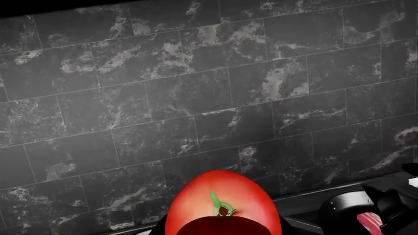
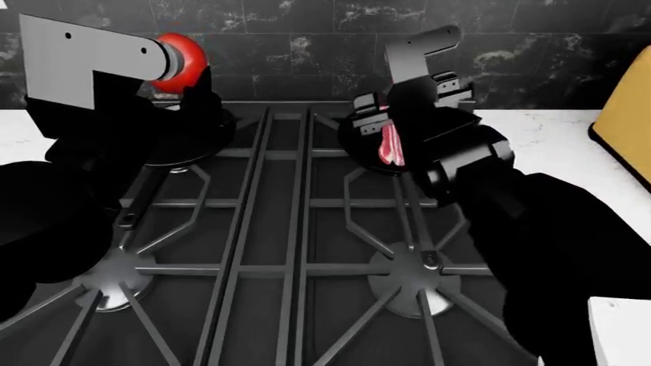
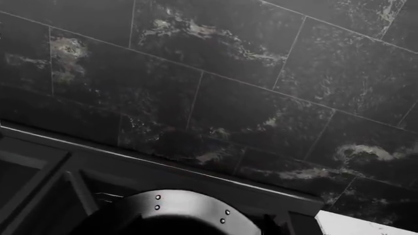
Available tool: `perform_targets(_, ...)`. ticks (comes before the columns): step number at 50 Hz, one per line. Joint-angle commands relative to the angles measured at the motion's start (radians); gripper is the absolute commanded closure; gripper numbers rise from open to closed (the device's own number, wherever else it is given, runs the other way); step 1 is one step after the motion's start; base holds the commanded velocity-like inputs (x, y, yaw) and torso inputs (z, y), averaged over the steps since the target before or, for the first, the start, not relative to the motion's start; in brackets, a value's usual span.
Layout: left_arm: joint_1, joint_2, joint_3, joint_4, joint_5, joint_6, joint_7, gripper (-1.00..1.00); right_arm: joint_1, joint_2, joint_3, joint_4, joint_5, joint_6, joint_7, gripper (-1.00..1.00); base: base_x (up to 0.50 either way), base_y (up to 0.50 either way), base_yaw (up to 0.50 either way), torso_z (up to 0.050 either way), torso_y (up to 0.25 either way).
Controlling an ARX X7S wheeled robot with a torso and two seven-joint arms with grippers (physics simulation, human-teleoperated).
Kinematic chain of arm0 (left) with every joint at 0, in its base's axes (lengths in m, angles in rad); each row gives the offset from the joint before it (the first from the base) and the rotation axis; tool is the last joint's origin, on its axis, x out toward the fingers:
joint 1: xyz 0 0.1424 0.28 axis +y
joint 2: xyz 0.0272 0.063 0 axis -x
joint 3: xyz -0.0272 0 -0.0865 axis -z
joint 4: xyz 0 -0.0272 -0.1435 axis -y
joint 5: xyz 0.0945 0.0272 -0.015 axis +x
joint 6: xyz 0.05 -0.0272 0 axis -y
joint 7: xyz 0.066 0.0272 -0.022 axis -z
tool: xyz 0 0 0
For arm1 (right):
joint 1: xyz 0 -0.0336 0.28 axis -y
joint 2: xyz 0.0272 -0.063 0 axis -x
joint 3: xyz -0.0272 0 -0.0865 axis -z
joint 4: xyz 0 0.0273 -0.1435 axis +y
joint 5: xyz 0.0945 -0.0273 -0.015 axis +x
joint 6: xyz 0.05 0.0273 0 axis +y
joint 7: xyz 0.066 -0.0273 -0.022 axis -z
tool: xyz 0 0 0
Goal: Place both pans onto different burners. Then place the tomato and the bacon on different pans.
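Dark marbled tile fills nearly all of my left wrist view, so that arm is raised and aimed at the backsplash (image 1: 196, 98) rather than down at the range. At the edge nearest the camera sits the tomato (image 1: 222, 205), round and glossy, its small green stem facing the lens; my left hand is clamped on it, though the fingers themselves barely show. Off to one side, low against the wall, I catch a dark pan (image 1: 346, 210) with a sliver of pink bacon (image 1: 369, 221) in it.

From the head view, black grates (image 2: 295, 229) span the steel range, with white counter (image 2: 554, 145) on either side. My left hand (image 2: 178, 65) is lifted over the far left burner, the tomato (image 2: 183, 53) held above the pan (image 2: 188, 133) there and not touching it. My right arm reaches to the far right burner, where the other pan (image 2: 371, 152) carries the bacon (image 2: 391, 146), a strip whose long axis runs away from me. My right hand (image 2: 443, 88) hovers just beyond it; I cannot tell whether its fingers are apart or together.

Through the right wrist view I see tile (image 3: 216, 83) and the range's back edge (image 3: 163, 164), with a rounded grey part at the near edge; no fingers show.
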Motion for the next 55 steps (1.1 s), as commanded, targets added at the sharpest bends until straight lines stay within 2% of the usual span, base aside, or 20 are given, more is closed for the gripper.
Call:
perform_targets(1, -0.001, -0.004, -0.007, 0.006, -0.009, 0.009, -0.011, 1.0, 0.019, 0.047, 0.011, -0.097, -0.013, 0.017, 0.047, -1.0, 0.0, 0.0, 0.0, 0.0, 0.0)
perform_targets(7, -0.002, -0.005, -0.007, 0.008, -0.01, 0.006, -0.015, 1.0, 0.033, 0.128, 0.024, -0.26, 0.004, 0.035, 0.121, -1.0, 0.0, 0.0, 0.0, 0.0, 0.0)
perform_targets(13, -0.023, 0.001, 0.002, -0.021, -0.008, -0.019, -0.012, 1.0, 0.04, 0.263, 0.052, -0.535, 0.04, 0.053, 0.232, -1.0, 0.0, 0.0, 0.0, 0.0, 0.0)
perform_targets(25, -0.157, 0.05, 0.052, -0.263, 0.002, -0.147, 0.052, 1.0, 0.026, 0.453, 0.092, -0.877, 0.086, 0.047, 0.375, -1.0, 0.0, 0.0, 0.0, 0.0, 0.0)
perform_targets(37, -0.176, 0.15, 0.106, -0.504, 0.065, -0.132, 0.161, 1.0, 0.022, 0.521, 0.111, -0.993, 0.104, 0.045, 0.426, -1.0, 0.0, 0.0, 0.0, 0.0, 0.0)
perform_targets(46, -0.209, 0.275, 0.176, -0.777, 0.173, -0.074, 0.29, 1.0, 0.019, 0.526, 0.113, -1.004, 0.104, 0.048, 0.43, -1.0, 0.0, 0.0, 0.0, 0.0, 0.001)
perform_targets(55, -0.237, 0.366, 0.201, -1.013, 0.249, 0.007, 0.363, 1.0, 0.005, 0.517, 0.113, -0.973, 0.101, 0.038, 0.412, -1.0, 0.0, 0.0, 0.0, 0.0, 0.0)
